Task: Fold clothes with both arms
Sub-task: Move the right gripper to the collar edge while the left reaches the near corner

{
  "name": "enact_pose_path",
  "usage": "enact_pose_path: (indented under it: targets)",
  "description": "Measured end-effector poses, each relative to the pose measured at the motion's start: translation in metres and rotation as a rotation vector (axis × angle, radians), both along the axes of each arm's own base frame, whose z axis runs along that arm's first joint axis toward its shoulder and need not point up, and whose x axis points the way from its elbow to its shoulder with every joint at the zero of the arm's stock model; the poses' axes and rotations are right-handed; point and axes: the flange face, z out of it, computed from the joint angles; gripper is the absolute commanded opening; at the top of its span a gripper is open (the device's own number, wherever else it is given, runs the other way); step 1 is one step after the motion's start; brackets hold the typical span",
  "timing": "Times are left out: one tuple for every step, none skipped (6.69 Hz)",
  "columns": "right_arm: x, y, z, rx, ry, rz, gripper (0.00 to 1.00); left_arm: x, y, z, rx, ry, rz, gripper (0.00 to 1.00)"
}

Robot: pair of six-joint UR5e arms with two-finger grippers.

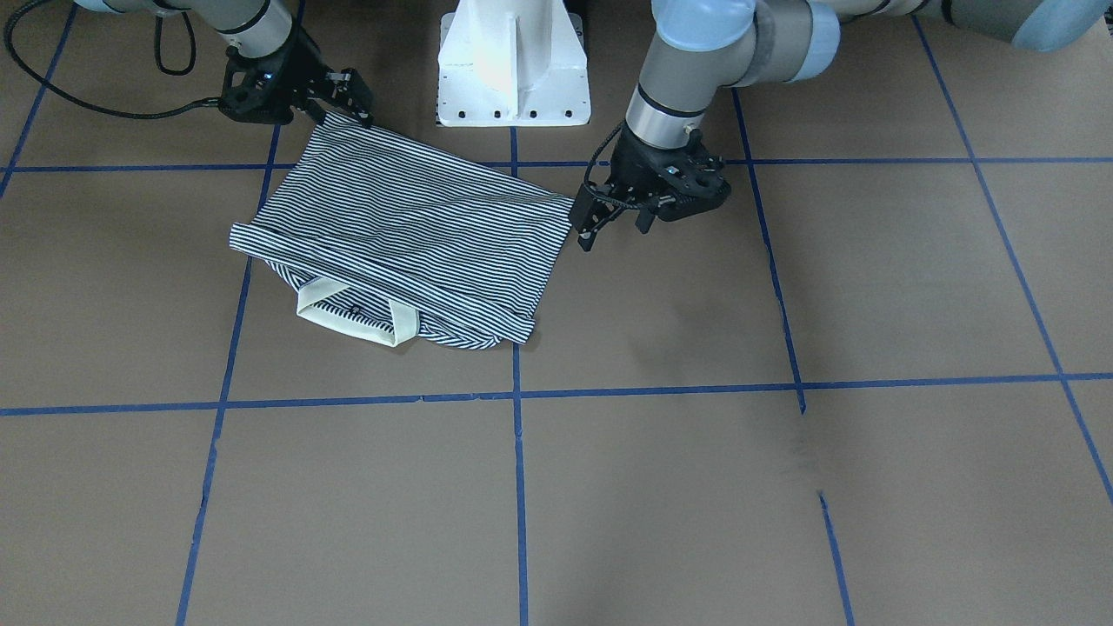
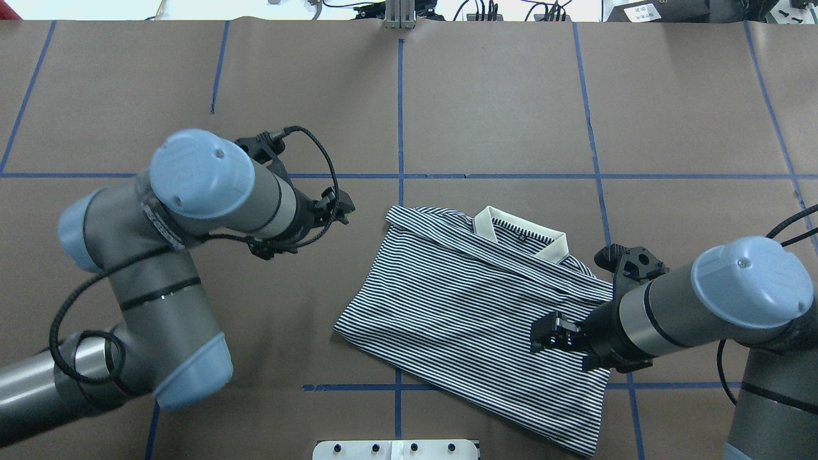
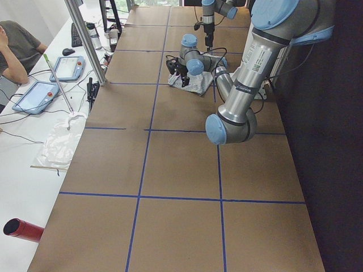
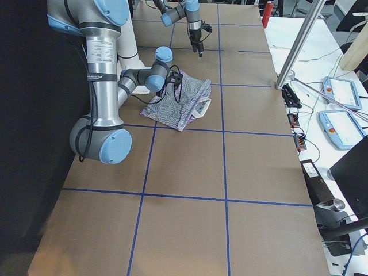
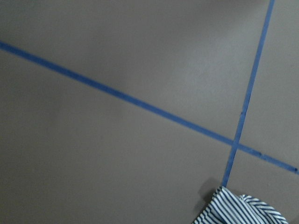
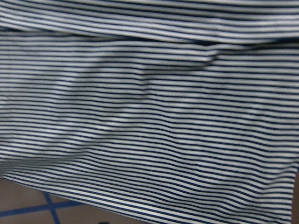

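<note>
The striped polo shirt [image 1: 409, 235] lies folded into a rough rectangle on the brown table, its cream collar [image 1: 348, 317] on the side away from the robot. It also shows in the overhead view [image 2: 473, 306]. My left gripper [image 1: 613, 228] is open and empty, just beside the shirt's near corner and not touching it; its wrist view shows only a scrap of the shirt [image 5: 238, 210]. My right gripper [image 1: 356, 97] hovers over the other near corner with its fingers apart; its wrist view is filled with striped cloth [image 6: 149, 116]. In the overhead view it [image 2: 543, 335] hangs above the shirt.
The white pedestal base [image 1: 513, 61] stands right behind the shirt, between the arms. Blue tape lines [image 1: 518, 487] grid the table. A side bench with tablets [image 3: 39, 93] and a seated person runs along the far edge, with a metal post [image 4: 299, 46].
</note>
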Motion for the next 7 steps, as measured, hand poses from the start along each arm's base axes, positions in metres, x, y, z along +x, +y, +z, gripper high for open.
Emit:
enact_pose_path:
  targets:
    - [0.004,-0.020,-0.014,0.019,-0.023,0.049,1.00,0.036,0.046,0.006,-0.071,-0.025,-0.006,0.96]
    - [0.004,-0.032,-0.022,0.037,-0.032,0.088,1.00,0.063,0.079,0.013,-0.127,-0.051,-0.013,0.95]
    - [0.001,-0.039,-0.027,0.048,-0.033,0.111,1.00,0.080,0.091,0.018,-0.161,-0.071,-0.028,0.94]
    - [0.000,-0.041,-0.029,0.052,-0.035,0.119,1.00,0.092,0.093,0.022,-0.176,-0.086,-0.045,0.94]
    - [0.000,-0.043,-0.030,0.053,-0.035,0.122,1.00,0.100,0.091,0.026,-0.177,-0.100,-0.062,0.91]
    - [-0.001,-0.043,-0.029,0.052,-0.032,0.122,1.00,0.104,0.088,0.029,-0.171,-0.112,-0.079,0.82]
    - [-0.001,-0.044,-0.028,0.051,-0.031,0.122,1.00,0.106,0.085,0.032,-0.168,-0.119,-0.088,0.47]
